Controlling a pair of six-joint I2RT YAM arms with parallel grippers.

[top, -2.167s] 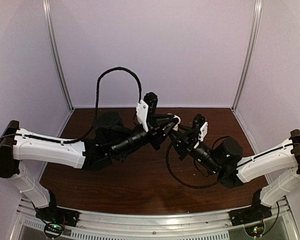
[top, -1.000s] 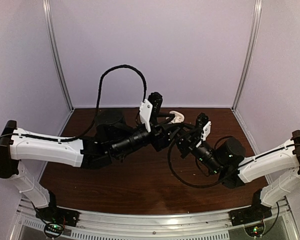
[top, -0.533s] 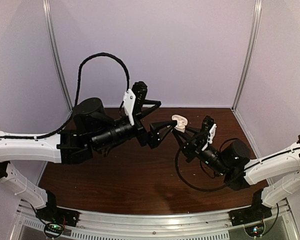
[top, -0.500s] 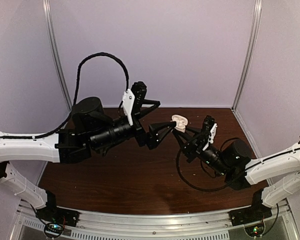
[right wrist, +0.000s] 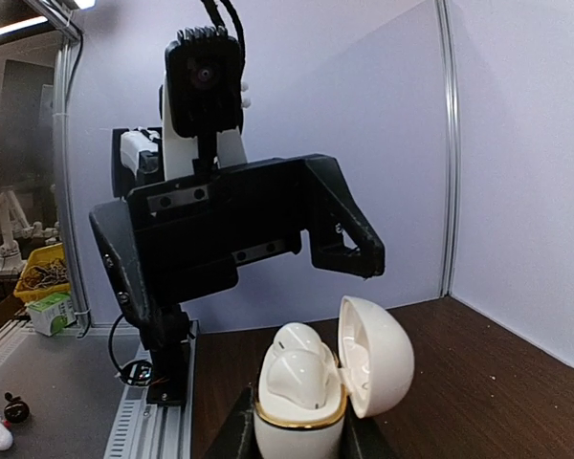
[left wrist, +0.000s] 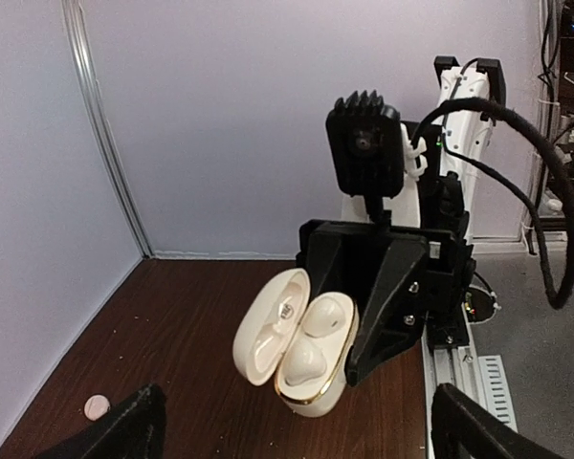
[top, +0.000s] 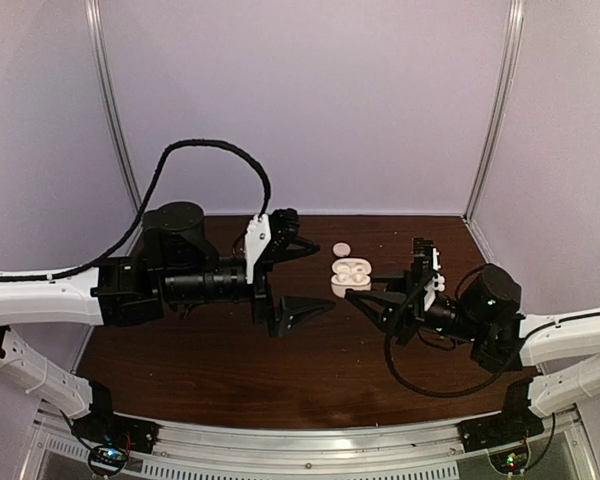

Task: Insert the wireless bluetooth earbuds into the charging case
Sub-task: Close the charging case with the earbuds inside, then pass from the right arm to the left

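The charging case (right wrist: 301, 421) is white with a gold rim, and its hinged lid (right wrist: 375, 356) stands open. My right gripper (right wrist: 301, 445) is shut on the case's base, holding it upright above the table. Both wireless bluetooth earbuds (right wrist: 304, 368) sit in their sockets; the left wrist view shows one earbud (left wrist: 327, 316) behind the other (left wrist: 306, 361). My left gripper (top: 323, 276) is open just left of the case, level with it, touching nothing. From above, the case (top: 351, 274) lies between the two grippers.
A flat pale pink disc (top: 341, 249) lies on the brown table (top: 230, 370) just behind the case, and also shows at the lower left in the left wrist view (left wrist: 97, 406). Pale walls enclose the table on three sides. A black cable (top: 420, 385) loops under the right arm.
My left gripper has opened wide and drawn back left, away from the case. The right gripper has moved the case forward, its lid now open.
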